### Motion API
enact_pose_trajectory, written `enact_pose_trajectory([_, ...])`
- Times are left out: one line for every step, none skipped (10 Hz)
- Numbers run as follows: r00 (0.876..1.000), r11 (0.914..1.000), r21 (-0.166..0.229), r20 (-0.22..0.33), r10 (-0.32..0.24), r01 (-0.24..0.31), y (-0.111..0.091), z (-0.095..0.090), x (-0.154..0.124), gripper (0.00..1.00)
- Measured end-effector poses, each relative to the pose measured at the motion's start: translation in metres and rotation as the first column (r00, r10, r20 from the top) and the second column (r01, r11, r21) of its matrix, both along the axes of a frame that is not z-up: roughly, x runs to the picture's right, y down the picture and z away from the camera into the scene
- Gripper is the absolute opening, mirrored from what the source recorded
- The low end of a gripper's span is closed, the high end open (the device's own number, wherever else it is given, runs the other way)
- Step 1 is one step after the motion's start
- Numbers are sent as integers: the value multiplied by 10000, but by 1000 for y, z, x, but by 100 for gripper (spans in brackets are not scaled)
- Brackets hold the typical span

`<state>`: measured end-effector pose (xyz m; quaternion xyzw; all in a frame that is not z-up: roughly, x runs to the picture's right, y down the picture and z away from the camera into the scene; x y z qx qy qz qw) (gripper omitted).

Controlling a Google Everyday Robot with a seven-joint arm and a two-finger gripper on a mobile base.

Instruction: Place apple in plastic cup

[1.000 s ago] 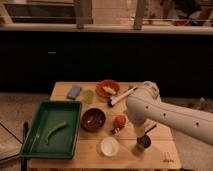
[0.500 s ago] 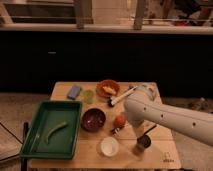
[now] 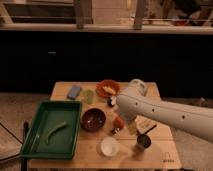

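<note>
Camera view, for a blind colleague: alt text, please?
A white robot arm reaches from the right across a wooden table, its gripper at a small red-orange apple beside a dark red-brown bowl. A translucent pale green plastic cup stands farther back, near an orange dish.

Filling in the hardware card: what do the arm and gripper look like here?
The arm is a thick, smooth off-white tube with a rounded joint cap at the bend and a few small dark dots along the shell. No cables or lettering are visible. The gripper is a small pale piece at the arm's tip, beside the apple, mostly hidden by the arm.
</note>
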<state>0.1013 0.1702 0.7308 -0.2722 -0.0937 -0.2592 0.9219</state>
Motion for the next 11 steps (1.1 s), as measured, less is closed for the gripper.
enact_pose_trajectory([9998, 9999, -28, 143, 143, -143, -1, 5, -2, 80])
enact_pose_trajectory([9992, 9995, -77, 247, 324, -322, -1, 9, -2, 80])
enact_pose_trajectory([9978, 9984, -137, 370, 550, -545, -3, 14, -2, 80])
enact_pose_trajectory([9952, 9961, -215, 463, 859, -850, -4, 22, -3, 80])
enact_pose_trajectory([9928, 9939, -288, 527, 1078, -1064, -4, 27, -4, 80])
enact_pose_trajectory([9876, 9889, -440, 623, 1443, -1417, -5, 35, -3, 80])
enact_pose_trajectory([9824, 9837, -562, 665, 1745, -1710, -5, 42, -1, 80])
enact_pose_trajectory([9777, 9789, -680, 718, 1975, -1928, -5, 46, 0, 80])
enact_pose_trajectory([9708, 9720, -838, 806, 2260, -2194, -5, 52, 0, 80])
enact_pose_trajectory([9614, 9625, -1040, 902, 2599, -2504, -5, 59, 2, 80])
enact_pose_trajectory([9526, 9527, -1269, 953, 2889, -2762, -4, 65, 4, 80])
